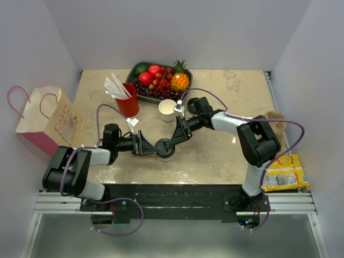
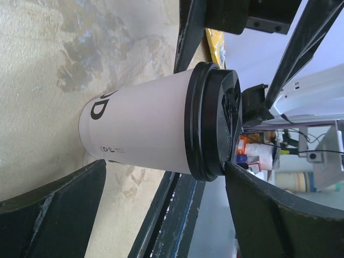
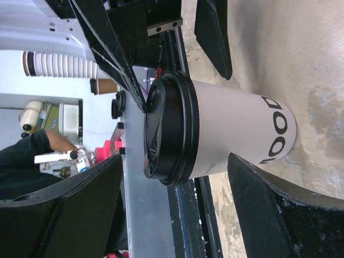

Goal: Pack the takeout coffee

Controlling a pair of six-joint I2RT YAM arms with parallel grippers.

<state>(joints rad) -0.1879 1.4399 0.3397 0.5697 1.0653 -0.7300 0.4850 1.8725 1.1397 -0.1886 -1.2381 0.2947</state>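
Mottled tabletop [image 1: 226, 156] | black-lidded paper takeout coffee [image 1: 165, 149] | left end effector [image 1: 155, 147], right end effector [image 1: 174, 141]: seemingly apart

Takeout coffee [image 1: 165, 149] upright on table [image 1: 226, 156], near the front edge. Behind it, lidless cup [image 1: 167, 110]; left of that, cup holding straws [image 1: 128, 102]. Fruit tray [image 1: 145, 98] at rear centre. Paper bag [image 1: 48, 121] beyond the left edge, snack packets [image 1: 285, 174] beyond the right.

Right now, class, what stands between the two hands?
The lidded coffee cup, upright on the table; the top view shows it, both wrist views too.
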